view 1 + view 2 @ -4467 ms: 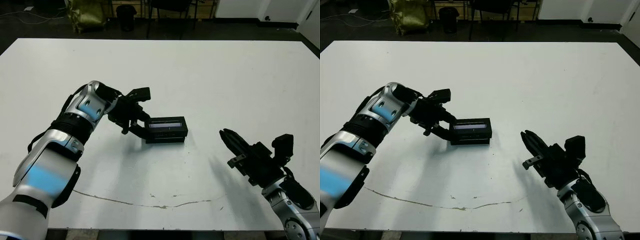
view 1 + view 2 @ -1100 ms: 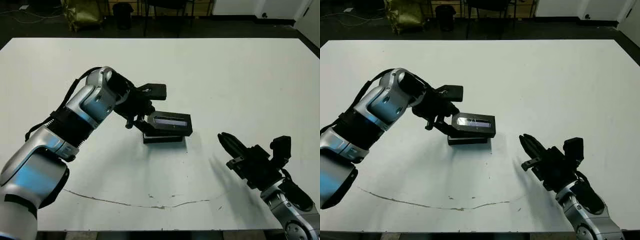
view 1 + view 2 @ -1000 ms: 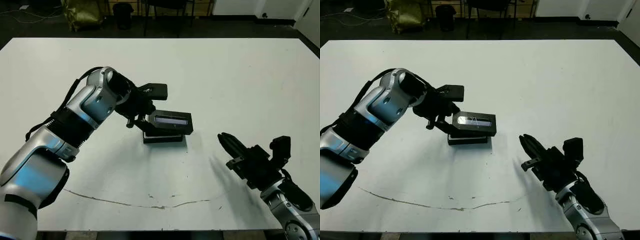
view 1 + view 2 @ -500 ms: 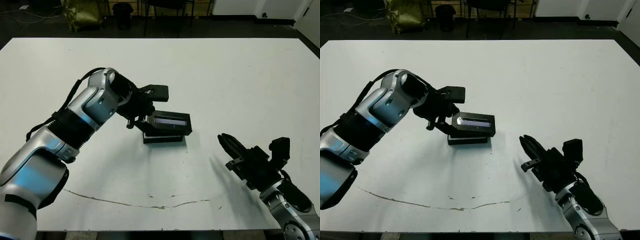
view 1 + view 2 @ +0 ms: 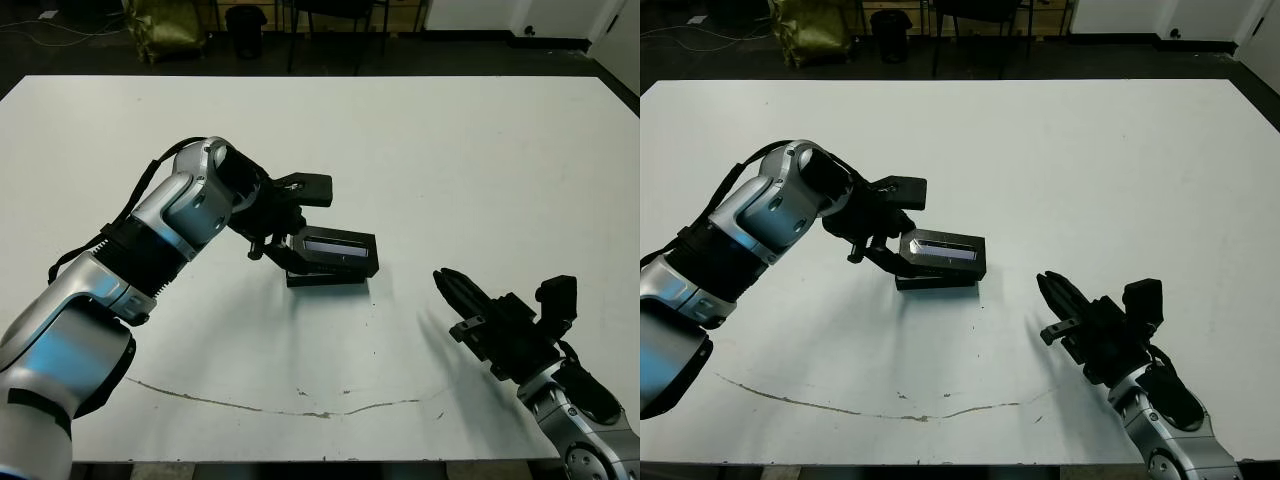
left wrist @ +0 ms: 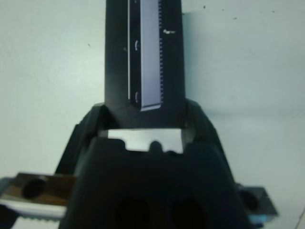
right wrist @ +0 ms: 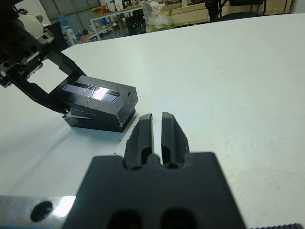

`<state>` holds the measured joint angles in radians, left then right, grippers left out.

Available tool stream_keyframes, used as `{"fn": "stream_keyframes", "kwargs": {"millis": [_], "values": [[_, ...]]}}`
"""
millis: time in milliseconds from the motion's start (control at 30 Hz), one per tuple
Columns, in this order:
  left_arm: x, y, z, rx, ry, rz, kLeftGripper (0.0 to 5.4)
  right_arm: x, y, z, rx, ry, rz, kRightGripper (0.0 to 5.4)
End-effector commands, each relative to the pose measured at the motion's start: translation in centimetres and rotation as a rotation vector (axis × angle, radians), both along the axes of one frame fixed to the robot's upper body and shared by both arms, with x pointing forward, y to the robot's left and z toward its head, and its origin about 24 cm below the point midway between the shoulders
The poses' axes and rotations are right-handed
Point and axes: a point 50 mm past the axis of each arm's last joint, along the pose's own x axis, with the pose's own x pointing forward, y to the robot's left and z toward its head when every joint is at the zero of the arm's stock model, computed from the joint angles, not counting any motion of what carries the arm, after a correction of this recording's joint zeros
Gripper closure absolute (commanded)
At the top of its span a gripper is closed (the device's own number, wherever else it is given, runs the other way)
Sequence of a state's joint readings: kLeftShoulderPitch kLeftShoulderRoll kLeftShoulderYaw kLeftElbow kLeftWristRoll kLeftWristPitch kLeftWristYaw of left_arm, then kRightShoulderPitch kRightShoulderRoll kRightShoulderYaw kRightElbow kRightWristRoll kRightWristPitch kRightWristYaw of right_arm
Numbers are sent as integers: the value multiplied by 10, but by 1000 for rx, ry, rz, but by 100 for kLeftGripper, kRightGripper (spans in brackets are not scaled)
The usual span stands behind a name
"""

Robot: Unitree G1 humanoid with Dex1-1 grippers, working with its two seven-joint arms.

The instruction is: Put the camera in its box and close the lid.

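Lid (image 5: 338, 250), flat black with a glossy grey stripe, clamped at one end in left gripper (image 5: 281, 243) fingers, held tilted over the shallow black box (image 5: 326, 277) mid-desk (image 5: 450, 160), not yet seated. Camera unseen, presumably already inside. Right gripper (image 5: 450, 284) fingers closed, empty, well apart from box.

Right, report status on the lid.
Left tool shut on lid, lid tilted over box, not seated. Right tool shut, apart. Nothing in the way.
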<state>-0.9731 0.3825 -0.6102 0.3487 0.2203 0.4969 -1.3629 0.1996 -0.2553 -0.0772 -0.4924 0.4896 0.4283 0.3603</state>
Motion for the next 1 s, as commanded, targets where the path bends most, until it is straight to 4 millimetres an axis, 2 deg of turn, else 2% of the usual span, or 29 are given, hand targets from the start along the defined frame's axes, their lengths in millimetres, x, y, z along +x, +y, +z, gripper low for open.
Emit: {"fn": "stream_keyframes", "kwargs": {"millis": [33, 367, 1000], "values": [[-1, 2, -9, 21, 5, 16, 314, -1, -2, -3, -4, 15, -4, 540], [0, 1, -14, 35, 6, 31, 314, -1, -3, -3, -33, 13, -13, 540], [1, 9, -20, 60, 60, 29, 314, -2, -2, -4, 18, 26, -5, 540]]}}
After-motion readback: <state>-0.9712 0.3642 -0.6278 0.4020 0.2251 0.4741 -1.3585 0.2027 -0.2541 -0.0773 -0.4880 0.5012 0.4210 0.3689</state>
